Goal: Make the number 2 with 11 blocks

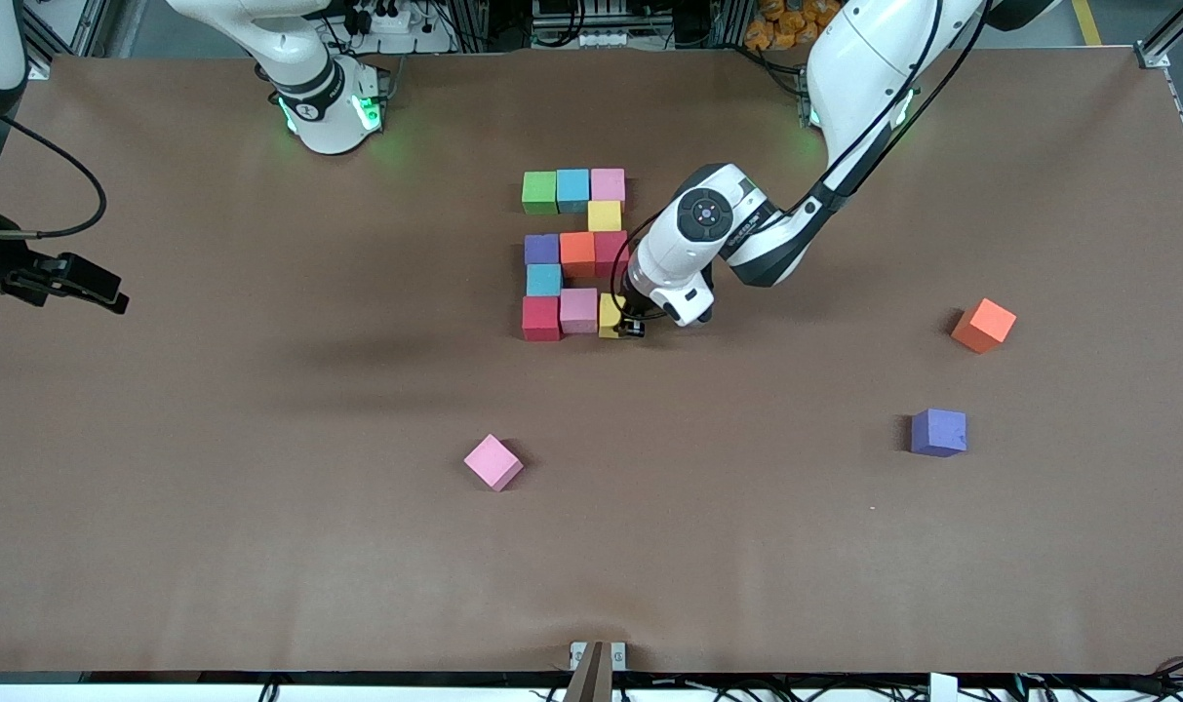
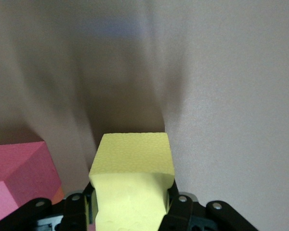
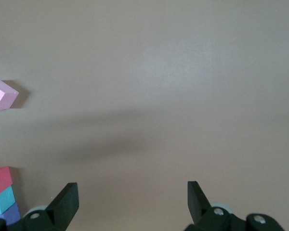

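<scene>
The number 2 (image 1: 573, 255) lies mid-table as rows of coloured blocks. Its row nearest the front camera reads red (image 1: 541, 319), pink (image 1: 579, 310), then a yellow block (image 1: 609, 314). My left gripper (image 1: 618, 327) is shut on that yellow block (image 2: 132, 163), low over the table, with the pink block (image 2: 19, 173) right beside it. My right gripper (image 1: 113, 292) waits open over the right arm's end of the table, and in the right wrist view nothing lies between its fingers (image 3: 65, 202).
Three loose blocks lie on the brown table (image 1: 259, 507). A pink one (image 1: 493, 462) sits nearer the front camera than the digit. An orange one (image 1: 983, 325) and a purple one (image 1: 938, 432) lie toward the left arm's end.
</scene>
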